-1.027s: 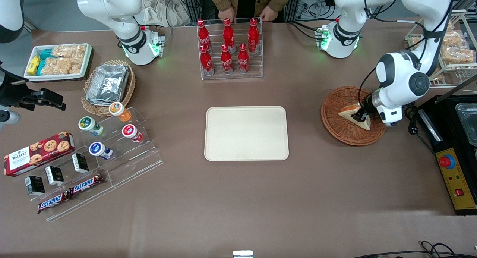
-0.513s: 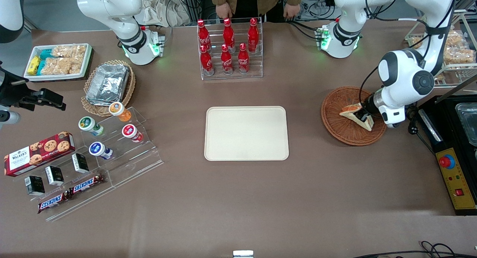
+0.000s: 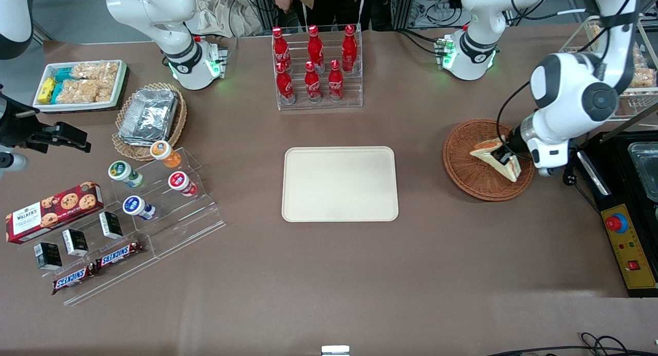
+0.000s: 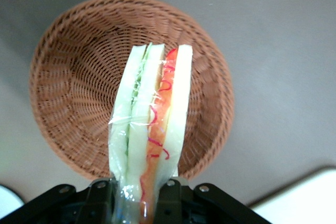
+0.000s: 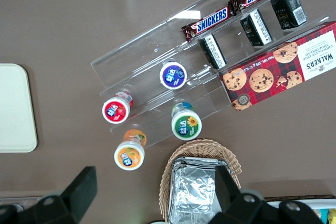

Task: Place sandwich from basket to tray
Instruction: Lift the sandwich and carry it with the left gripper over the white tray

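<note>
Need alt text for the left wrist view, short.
The gripper is shut on a wrapped sandwich, held edge-on above a round brown wicker basket on a brown table. A corner of the cream tray shows beside the basket.

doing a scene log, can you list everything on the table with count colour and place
sandwich: 1, white bread, red-green filling, held above the basket
basket: 1, reddish-brown wicker, working arm's end
tray: 1, cream, table centre
cola bottles: 6, red, clear rack farther from the front camera than the tray
foil trays: stack, silver, pale wicker basket
yogurt cups: 4, mixed lids, acrylic steps
Snickers bars: 2, brown
cookie box: 1, red
claw: 1, black, shut on the sandwich
</note>
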### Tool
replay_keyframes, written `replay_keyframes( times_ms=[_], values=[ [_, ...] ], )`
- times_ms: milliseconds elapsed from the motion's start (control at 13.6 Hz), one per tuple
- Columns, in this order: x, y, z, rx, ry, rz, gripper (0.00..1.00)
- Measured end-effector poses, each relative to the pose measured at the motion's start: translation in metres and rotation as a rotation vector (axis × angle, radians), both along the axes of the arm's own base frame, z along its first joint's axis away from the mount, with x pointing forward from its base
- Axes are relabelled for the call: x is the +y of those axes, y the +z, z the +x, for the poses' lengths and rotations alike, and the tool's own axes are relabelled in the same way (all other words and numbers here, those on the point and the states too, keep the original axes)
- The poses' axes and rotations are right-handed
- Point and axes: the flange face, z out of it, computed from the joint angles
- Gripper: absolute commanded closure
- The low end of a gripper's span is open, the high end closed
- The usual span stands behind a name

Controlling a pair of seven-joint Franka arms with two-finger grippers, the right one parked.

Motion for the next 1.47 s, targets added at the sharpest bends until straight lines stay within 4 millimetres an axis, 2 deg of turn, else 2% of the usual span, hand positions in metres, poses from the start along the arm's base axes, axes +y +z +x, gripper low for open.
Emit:
replay_keyframes(
  times_ms=[147,293,513,660,953,1247,1467],
  values=[
    [-0.006,0.046,0.016,-0.013,-0.083,-0.007,0.74],
    [-0.008,0.080,0.028,-0.049,-0.177,-0.021,0.74],
    [-0.022,0.105,0.040,-0.095,-0.314,-0.038,0.74],
    [-0.054,0.104,0.051,-0.100,-0.386,-0.050,0.74],
    [-0.117,0.090,0.067,-0.090,-0.526,-0.046,0.73],
    [-0.176,0.079,0.067,-0.081,-0.629,-0.077,0.73],
    [-0.222,0.058,0.063,-0.055,-0.687,-0.064,0.73]
  ],
)
